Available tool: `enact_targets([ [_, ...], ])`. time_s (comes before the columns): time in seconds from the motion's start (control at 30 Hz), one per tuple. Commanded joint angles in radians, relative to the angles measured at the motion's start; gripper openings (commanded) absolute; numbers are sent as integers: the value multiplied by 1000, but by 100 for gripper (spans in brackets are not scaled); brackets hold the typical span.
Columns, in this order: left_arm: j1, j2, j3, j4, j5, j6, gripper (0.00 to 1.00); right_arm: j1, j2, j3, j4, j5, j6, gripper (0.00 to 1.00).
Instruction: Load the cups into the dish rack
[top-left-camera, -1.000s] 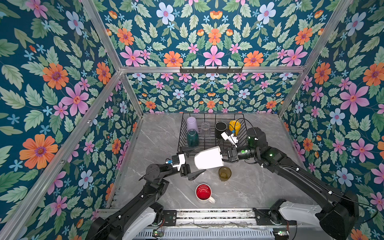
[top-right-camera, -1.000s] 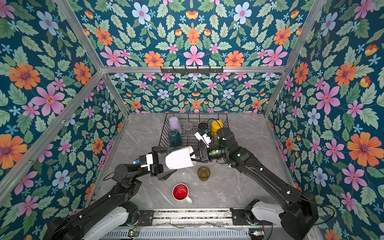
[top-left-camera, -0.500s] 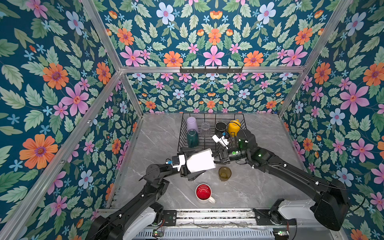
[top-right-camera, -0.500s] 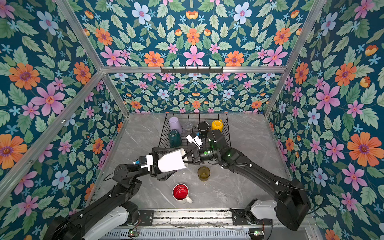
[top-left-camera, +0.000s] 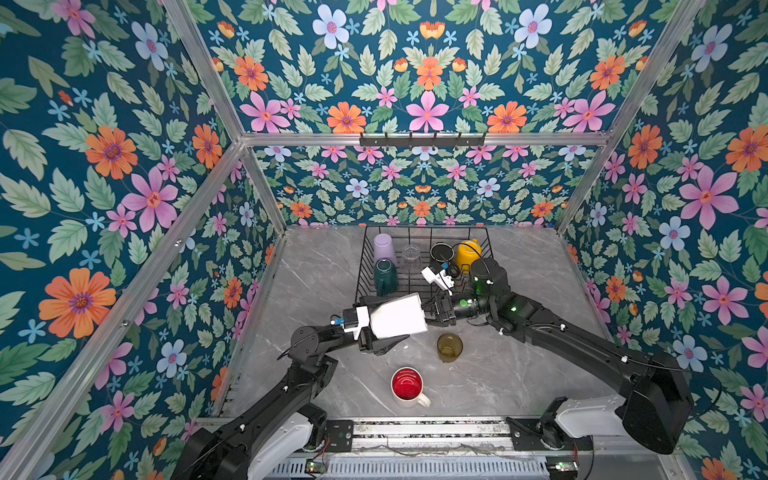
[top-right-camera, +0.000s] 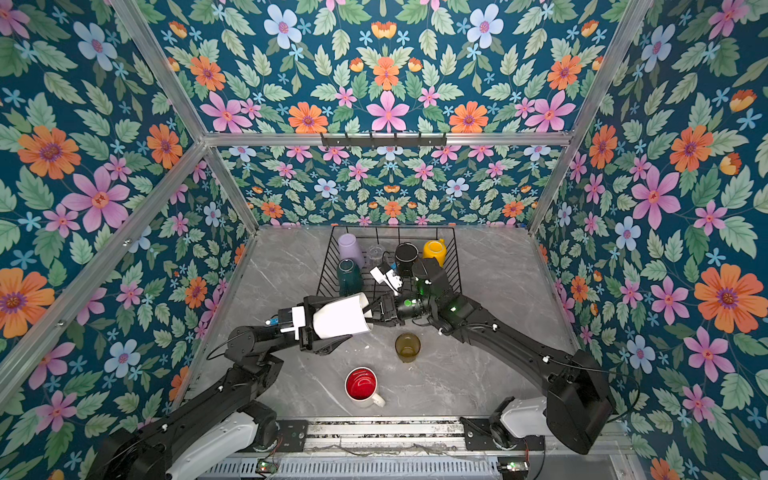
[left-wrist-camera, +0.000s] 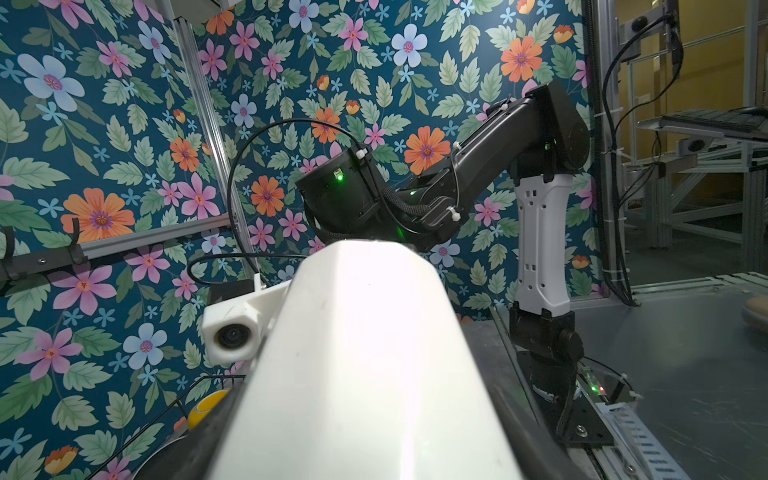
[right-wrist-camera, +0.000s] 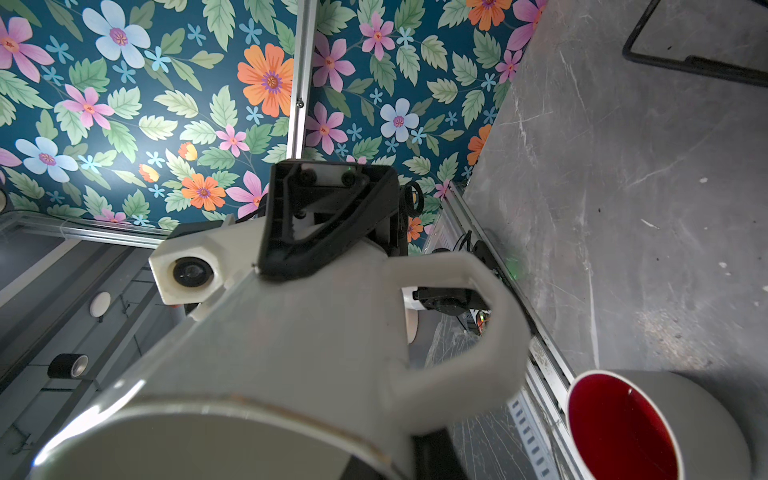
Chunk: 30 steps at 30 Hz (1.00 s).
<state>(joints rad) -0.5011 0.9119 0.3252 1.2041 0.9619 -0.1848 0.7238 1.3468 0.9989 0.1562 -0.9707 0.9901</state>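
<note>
Midair: plain white ceramic mug (top-left-camera: 398, 319), right claw (top-left-camera: 429, 311) pinching its rim, left claw (top-right-camera: 331, 322) straddling its base. Gripping? Can't tell.

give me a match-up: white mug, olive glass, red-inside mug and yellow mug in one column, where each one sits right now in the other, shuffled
Things:
1. white mug
2. olive glass
3. red-inside white mug
4. yellow mug

Places:
A. inside the dish rack
B. upright on the table, nearest the front rail
C. off the table, tipped on its side
D. upright on the table, between the rack and the front-most cup

Pairs: 1-C, 2-D, 3-B, 4-A
</note>
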Motion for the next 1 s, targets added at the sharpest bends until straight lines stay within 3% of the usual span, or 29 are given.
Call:
enact_targets([
  [0.0, -5, -1, 20, 15, -47, -32, 71, 14, 5, 2, 81, -38, -11, 0],
  [0.07, -5, -4, 26, 3, -62, -34, 62, 14, 2, 4, 68, -28, -15, 0],
  [0.13, -5, -10, 29, -9, -87, -38, 47, 14, 0, 8, 54, -13, -18, 0],
  [0.27, -5, -25, 29, -11, -118, -38, 35, 14, -3, 10, 44, 0, -20, 4],
  [0.47, -5, -44, 25, -16, -173, -20, 0, -5, -32, -7, 32, 44, -13, 33],
  [0.67, -5, -54, 24, -19, -204, -8, 0, -54, -87, -65, 58, 87, 20, 56],
  [0.8, -5, -53, 48, -70, -234, -10, 0, -97, -142, -84, -23, 127, -16, 64],
  [0.97, -5, -44, 193, -429, -325, 14, 0, -147, -271, -85, -266, 330, -161, 76],
])
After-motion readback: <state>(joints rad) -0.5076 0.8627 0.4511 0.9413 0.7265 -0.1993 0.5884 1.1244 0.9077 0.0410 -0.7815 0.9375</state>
